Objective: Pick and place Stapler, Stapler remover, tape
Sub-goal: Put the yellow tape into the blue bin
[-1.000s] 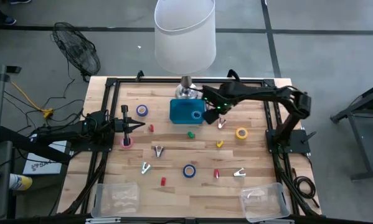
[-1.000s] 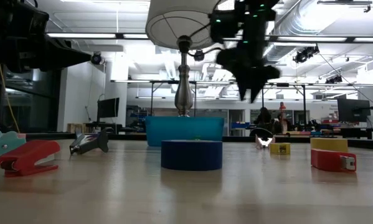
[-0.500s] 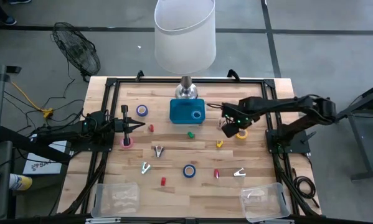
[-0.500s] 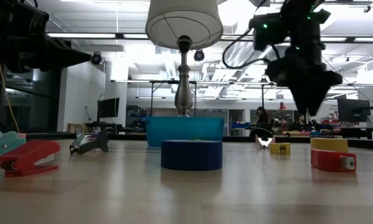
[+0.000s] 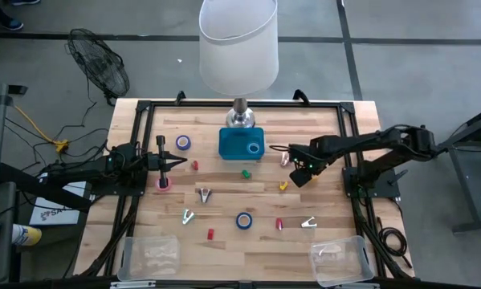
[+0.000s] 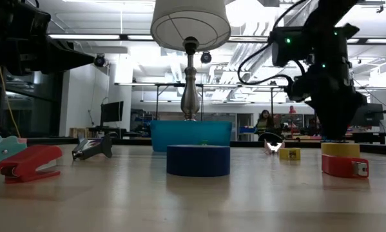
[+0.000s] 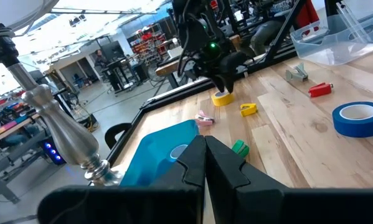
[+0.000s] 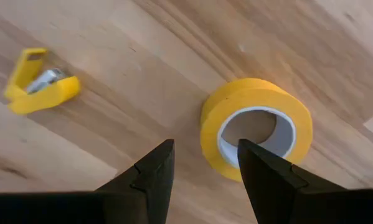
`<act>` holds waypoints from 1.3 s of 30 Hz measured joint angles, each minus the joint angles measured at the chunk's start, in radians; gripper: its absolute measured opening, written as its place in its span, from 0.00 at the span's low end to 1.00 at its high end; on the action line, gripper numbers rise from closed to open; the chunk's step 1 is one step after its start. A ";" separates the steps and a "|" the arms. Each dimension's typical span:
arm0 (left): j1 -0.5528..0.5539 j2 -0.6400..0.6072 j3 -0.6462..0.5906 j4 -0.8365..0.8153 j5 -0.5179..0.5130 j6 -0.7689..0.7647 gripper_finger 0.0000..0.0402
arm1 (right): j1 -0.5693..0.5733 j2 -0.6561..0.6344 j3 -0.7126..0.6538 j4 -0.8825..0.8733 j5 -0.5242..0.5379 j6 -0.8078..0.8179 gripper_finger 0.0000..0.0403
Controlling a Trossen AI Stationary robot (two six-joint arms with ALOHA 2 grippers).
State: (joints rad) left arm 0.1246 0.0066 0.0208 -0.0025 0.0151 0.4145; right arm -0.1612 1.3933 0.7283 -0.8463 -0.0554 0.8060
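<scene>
Now right gripper [image 8: 202, 163] hovers over yellow tape [image 8: 256, 127], fingers [image 8: 142, 180] parted, holding nothing; left gripper [image 7: 205, 163] fingers closed, empty, above counter [image 5: 224, 241]

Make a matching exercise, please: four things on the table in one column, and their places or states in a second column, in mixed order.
Things:
1. yellow tape roll
2. blue tape roll
3. left gripper
4. pink tape roll

Places or states:
A. lying near the table's middle front, away from both arms
B. shut, waiting at the table's left side
C. directly under the open right gripper
D. lying beside the left arm, below its fingers in the high view

Pairs: 1-C, 2-A, 3-B, 4-D
</scene>
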 joint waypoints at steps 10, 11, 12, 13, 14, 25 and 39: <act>0.000 0.000 0.000 0.000 0.000 0.000 0.00 | 0.000 0.000 -0.058 0.065 0.026 -0.031 0.41; 0.000 0.000 0.000 0.000 0.000 0.000 0.00 | 0.000 0.000 -0.058 0.068 0.025 -0.041 0.41; 0.000 0.000 0.000 0.000 0.000 0.000 0.00 | 0.000 0.001 -0.058 0.072 0.025 -0.052 0.40; 0.000 0.000 0.000 0.000 0.000 0.000 0.00 | 0.000 0.002 -0.058 0.075 0.025 -0.061 0.39; 0.000 0.000 0.000 0.000 0.000 0.000 0.00 | 0.000 0.005 -0.058 0.078 0.025 -0.069 0.38; 0.000 0.000 0.000 0.000 0.000 0.000 0.00 | 0.000 0.067 -0.058 0.116 0.020 -0.118 0.30; 0.000 0.000 0.000 0.000 0.000 0.000 0.00 | -0.001 0.059 0.037 0.111 -0.034 -0.208 0.07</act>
State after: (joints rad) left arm 0.1245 0.0063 0.0212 -0.0025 0.0151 0.4145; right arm -0.1618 1.4525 0.7656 -0.7353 -0.0892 0.5978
